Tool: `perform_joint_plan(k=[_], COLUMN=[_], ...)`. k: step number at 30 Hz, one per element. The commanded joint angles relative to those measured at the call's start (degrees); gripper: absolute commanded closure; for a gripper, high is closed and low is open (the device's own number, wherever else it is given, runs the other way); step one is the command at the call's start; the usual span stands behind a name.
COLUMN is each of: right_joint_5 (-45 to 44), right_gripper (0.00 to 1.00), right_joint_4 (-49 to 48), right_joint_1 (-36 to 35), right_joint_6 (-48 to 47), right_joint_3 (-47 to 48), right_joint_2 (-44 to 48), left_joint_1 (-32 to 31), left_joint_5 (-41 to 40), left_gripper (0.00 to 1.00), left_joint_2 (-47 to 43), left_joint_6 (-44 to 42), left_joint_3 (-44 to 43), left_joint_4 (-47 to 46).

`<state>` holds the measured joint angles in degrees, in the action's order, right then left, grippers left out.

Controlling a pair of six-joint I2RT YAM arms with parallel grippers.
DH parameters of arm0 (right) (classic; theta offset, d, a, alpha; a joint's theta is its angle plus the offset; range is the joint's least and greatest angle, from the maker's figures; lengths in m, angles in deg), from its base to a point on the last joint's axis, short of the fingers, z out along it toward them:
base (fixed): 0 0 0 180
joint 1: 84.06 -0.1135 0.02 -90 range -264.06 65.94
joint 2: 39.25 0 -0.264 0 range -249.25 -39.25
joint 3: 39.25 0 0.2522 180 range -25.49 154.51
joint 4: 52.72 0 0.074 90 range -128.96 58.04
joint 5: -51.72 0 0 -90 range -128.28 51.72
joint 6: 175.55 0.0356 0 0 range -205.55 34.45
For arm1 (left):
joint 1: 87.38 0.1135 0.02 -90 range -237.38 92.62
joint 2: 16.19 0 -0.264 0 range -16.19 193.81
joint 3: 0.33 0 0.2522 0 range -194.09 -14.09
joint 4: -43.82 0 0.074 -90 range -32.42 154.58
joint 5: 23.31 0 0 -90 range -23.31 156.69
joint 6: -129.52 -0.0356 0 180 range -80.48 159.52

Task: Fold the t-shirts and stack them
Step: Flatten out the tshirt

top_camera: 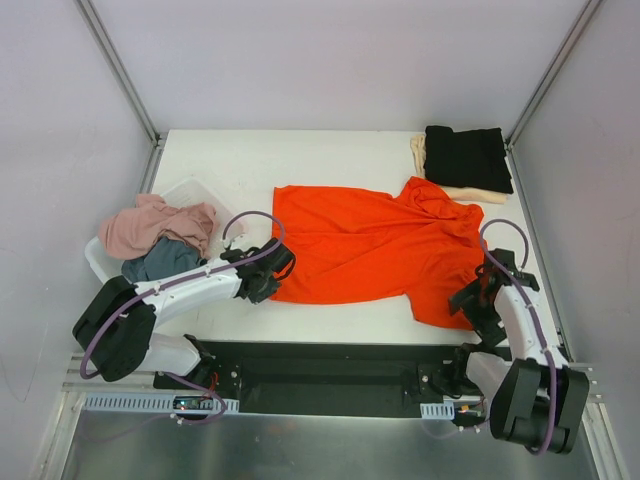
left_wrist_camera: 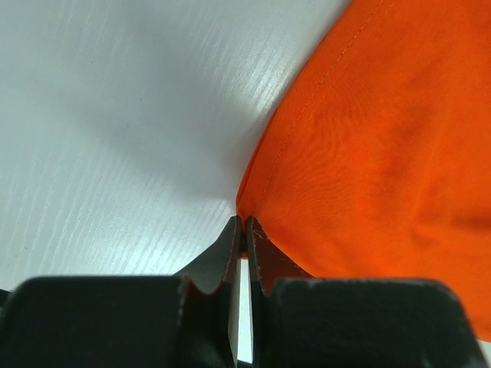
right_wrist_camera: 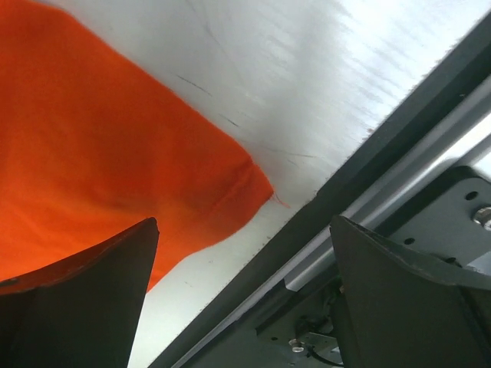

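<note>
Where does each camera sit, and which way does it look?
Top external: above and behind, looking down at table and orange-red t-shirt; left arm, right arm show.
Left wrist: on that arm, looks along the left claw, shut on the shirt's edge.
Right wrist: on that arm, looks past the open right claw at the shirt's corner.
All share the shirt.

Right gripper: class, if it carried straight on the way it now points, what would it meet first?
Probably the near corner of the orange t-shirt, lying on the table just ahead of the open right gripper. The bare table beside that corner could come first; depth is unclear.
</note>
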<state>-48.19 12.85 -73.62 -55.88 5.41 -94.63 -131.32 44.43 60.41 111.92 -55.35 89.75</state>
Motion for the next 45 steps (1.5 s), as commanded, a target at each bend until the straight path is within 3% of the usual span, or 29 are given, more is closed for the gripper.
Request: perform_joint_plan(k=[1,9,12,13,18,19,24,34,40,45], right_joint_5=[3.23,3.93,4.46,4.55,4.73,4.64,2.01,-2.48,-7.04,-8.29], right_gripper=[0.01,0.07,0.19,0.30,0.62,0.75,0.99,0.99,0.99,0.99], right_joint_4=[-6.36,-14.28,-16.48,-17.00,-19.02,-19.38,-18.50,-15.34,-10.68,-9.36], right_joint_1=[0.55,0.55,0.55,0.55,0.55,0.55,0.55,0.55,0.55,0.55], right_joint_6=[1.53,-1.19,-1.89,-2.07,-3.91,-5.83,-10.15,-13.58,-17.98,-22.89], right_joint_3=[-0.84,-0.31,-0.31,-0.31,-0.05,0.39,3.64,20.24,39.48,59.04], right_joint_2=[-5.69,-14.49,-16.42,-16.69,-16.43,-15.30,-6.35,17.66,17.76,13.73], left_joint_1=[-0.53,-0.53,-0.53,-0.53,-0.53,-0.53,-0.53,-0.71,-0.79,-0.79], left_joint_5=[-2.61,-1.91,-2.26,-2.61,-3.84,-4.28,-8.14,-19.55,-21.34,-12.73], left_gripper=[1.00,1.00,1.00,1.00,1.00,1.00,1.00,1.00,1.00,1.00], left_joint_2=[-1.36,-1.10,-1.54,-1.63,-2.85,-3.03,-6.10,-18.67,-25.17,-27.64], left_joint_6=[-1.21,-1.03,-1.21,-1.30,-1.73,-2.61,-6.83,-18.41,-30.79,-41.45], left_joint_3=[0.04,-0.32,-0.49,-0.58,-1.63,-1.81,-5.93,-17.36,-25.97,-34.84], left_joint_4=[1.32,1.50,1.85,2.03,2.73,2.82,3.17,2.12,-5.25,-15.02])
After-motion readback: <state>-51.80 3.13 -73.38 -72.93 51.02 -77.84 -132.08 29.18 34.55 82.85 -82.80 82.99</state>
